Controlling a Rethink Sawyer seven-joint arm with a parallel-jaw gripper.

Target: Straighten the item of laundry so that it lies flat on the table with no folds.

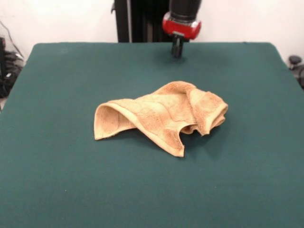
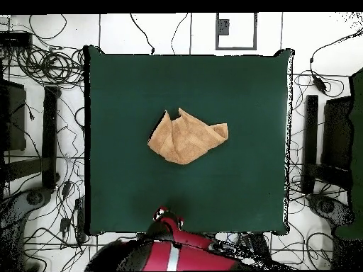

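Observation:
The tan-orange terry towel (image 1: 164, 116) lies crumpled near the middle of the dark green table (image 1: 57, 180), with its corners folded over and one edge curled up at the left. It also shows in the overhead view (image 2: 186, 137) on the table (image 2: 127, 92). My gripper (image 1: 177, 50) hangs above the table's far edge, well behind the towel and apart from it. In the overhead view the gripper (image 2: 162, 213) sits at the table's bottom edge. It holds nothing.
The robot's pedestal (image 1: 137, 21) stands behind the table's far edge. Cables and equipment (image 2: 42, 142) lie on the floor around the table's sides.

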